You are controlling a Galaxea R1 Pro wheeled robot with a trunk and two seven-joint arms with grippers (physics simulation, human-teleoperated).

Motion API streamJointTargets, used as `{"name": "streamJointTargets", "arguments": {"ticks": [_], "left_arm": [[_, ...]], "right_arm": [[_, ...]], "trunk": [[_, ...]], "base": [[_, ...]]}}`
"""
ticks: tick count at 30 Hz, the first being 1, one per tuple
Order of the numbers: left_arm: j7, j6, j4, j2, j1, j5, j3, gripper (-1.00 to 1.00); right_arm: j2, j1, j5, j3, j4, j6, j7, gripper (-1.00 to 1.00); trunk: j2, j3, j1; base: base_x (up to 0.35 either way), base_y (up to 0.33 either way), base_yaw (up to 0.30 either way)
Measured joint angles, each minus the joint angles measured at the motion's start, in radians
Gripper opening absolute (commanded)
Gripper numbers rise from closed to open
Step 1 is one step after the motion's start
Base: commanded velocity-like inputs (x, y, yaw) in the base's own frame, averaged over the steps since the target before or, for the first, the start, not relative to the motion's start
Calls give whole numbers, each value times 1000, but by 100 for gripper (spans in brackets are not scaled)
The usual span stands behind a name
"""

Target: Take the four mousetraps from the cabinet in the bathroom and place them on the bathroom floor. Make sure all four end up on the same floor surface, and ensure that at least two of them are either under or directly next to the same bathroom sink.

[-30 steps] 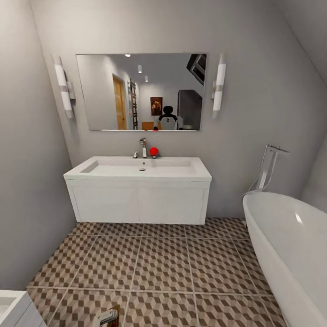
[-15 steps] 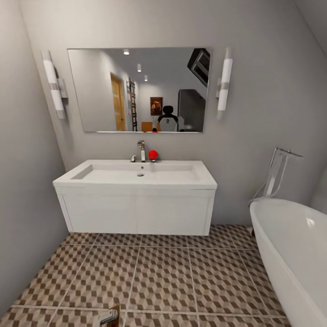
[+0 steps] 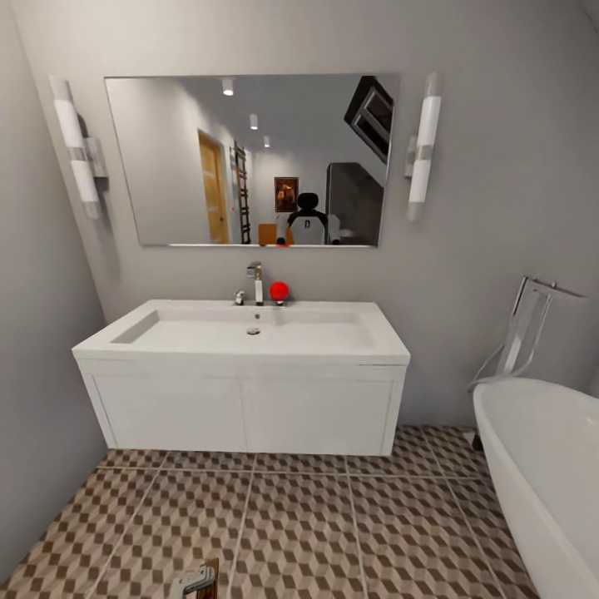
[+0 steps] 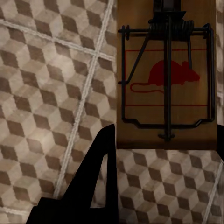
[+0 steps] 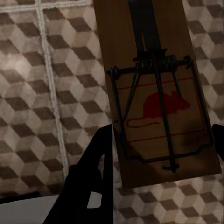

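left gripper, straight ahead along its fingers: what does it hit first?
Probably the bathroom floor: beyond the mousetrap held by the left gripper, only cube-patterned tile shows. The trap's far edge would likely touch first; depth is unclear.

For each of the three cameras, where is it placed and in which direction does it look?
Head view: on the robot's head, facing the bathroom sink and mirror; the left pincer shows at the lower edge.
Left wrist view: near the left pincer, looking down at its mousetrap.
Right wrist view: near the right pincer, looking down at another mousetrap.
All views share the bathroom floor.
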Motion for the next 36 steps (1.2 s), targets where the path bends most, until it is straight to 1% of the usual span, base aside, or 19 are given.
{"name": "streamJointTargets", "arguments": {"ticks": [4,7,12,16,24,32,35,36], "left_arm": [[0,1,0,0,0,0,0,-100],[11,2,-1,6,0,0,0,-100],[50,4,-2,11,0,-2,-2,-100],[62,1,-7,12,0,-9,-4,-100],[66,-9,-10,10,0,-14,-5,-100],[65,-8,-12,7,0,-14,-5,-100],[65,-8,-11,5,0,-15,-5,-100],[65,-8,-10,4,0,-15,-5,-100]], "right_arm": [[-3,0,2,2,-1,-5,-1,-100],[-7,-1,9,7,-2,-7,-1,-100],[-8,0,13,9,-3,-7,-2,-100],[-7,0,14,8,-3,-7,-2,-100],[2,0,14,8,-3,-9,-1,-100],[5,0,16,9,-3,-8,3,-100],[7,0,39,9,-3,-8,3,-100],[8,-1,60,9,-3,-9,1,-100]], "trunk": [[0,0,0],[0,0,0],[0,0,1],[0,0,1],[0,0,0],[0,0,1],[0,0,1],[0,0,1]], "base": [[308,0,0],[212,0,0],[71,0,0],[16,0,0],[144,0,0],[34,0,0],[5,0,0],[3,0,0]]}}
